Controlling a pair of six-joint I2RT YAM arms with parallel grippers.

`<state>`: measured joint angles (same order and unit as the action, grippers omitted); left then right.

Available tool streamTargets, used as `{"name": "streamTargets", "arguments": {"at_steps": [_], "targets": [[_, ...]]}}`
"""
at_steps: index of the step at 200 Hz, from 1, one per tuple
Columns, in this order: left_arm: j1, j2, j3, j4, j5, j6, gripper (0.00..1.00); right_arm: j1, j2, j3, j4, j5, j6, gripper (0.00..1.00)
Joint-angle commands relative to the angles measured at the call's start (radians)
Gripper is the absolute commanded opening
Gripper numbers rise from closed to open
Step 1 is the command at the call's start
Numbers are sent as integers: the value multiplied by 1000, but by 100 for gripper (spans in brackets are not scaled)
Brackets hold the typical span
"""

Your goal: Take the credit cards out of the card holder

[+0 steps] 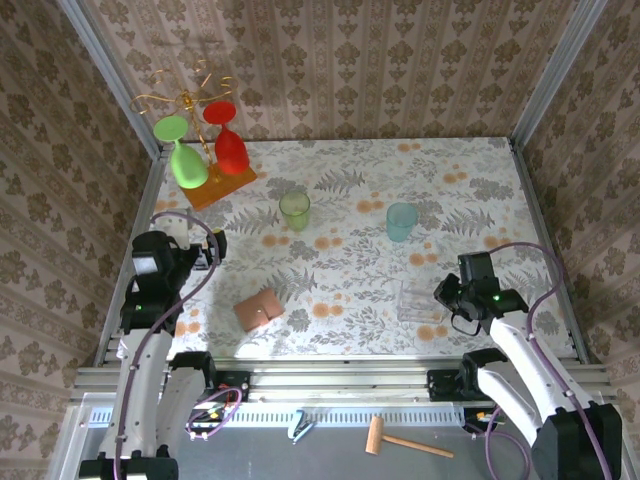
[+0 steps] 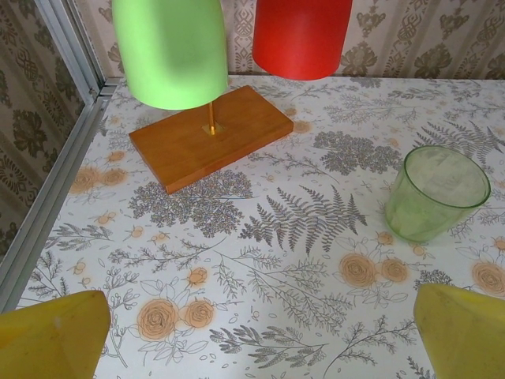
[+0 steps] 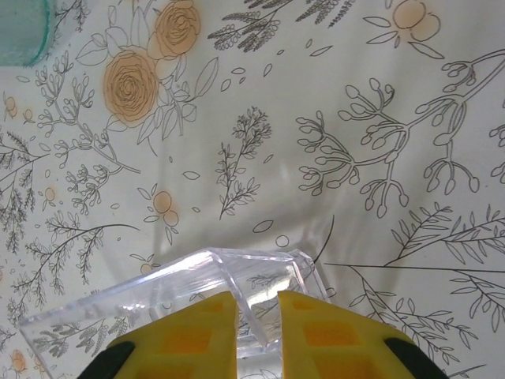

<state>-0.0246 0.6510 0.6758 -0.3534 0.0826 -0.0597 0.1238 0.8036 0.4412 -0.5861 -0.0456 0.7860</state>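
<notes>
Across the top view, the floral worktop (image 1: 470, 180) carries the card holder (image 1: 259, 309) at about 8 o'clock from its centre. It lies flat and folded shut with its salmon outside up, well apart from both arms. At 10 o'clock a wire rack (image 1: 186, 100) on an orange wooden base (image 1: 215, 188) holds a green glass (image 1: 183, 160) and a red glass (image 1: 229, 145), both hung bowl-down. A translucent green cup (image 1: 294, 210) stands upright between 10 and 11 o'clock, and a teal cup (image 1: 401, 221) stands upright at 2 o'clock. A clear plastic box (image 1: 420, 300) sits at 4 o'clock, just beside the head of the right arm (image 1: 490, 300), with the flower print showing through its walls. The left arm (image 1: 150, 275) reaches along the left edge at 9 o'clock. From the left wrist, the left tool (image 2: 256, 335) is spread wide, its yellow fingertips (image 2: 51, 335) at 7 and 5 o'clock over bare print. The two glass bowls hang at 11 and 1 o'clock, and the green cup at 3 o'clock shows only its own green floor inside. From the right wrist, the right tool (image 3: 257, 304) at 6 o'clock has its yellow fingers (image 3: 189, 332) close together on either side of one wall of the clear box. I cannot tell whether they press on that wall. The teal cup's edge shows at 10 o'clock.
</notes>
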Motion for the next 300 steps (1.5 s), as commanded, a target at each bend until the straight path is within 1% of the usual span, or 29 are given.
{"name": "streamTargets", "arguments": {"at_steps": [1, 60, 128, 197, 257, 300], "targets": [[10, 1, -12, 21, 19, -16, 100, 25, 23, 4, -44, 48, 18, 15], [21, 4, -12, 23, 26, -19, 100, 65, 55, 37, -54, 84, -1, 11], [29, 3, -12, 29, 39, -24, 100, 97, 57, 60, -64, 91, -1, 4], [35, 1, -13, 30, 49, -23, 100, 162, 89, 119, -75, 118, -6, 3], [40, 1, -16, 36, 59, -32, 100, 267, 188, 206, -33, 158, -1, 2], [42, 1, -16, 38, 63, -33, 100, 343, 334, 323, 28, 183, 6, 2]]}}
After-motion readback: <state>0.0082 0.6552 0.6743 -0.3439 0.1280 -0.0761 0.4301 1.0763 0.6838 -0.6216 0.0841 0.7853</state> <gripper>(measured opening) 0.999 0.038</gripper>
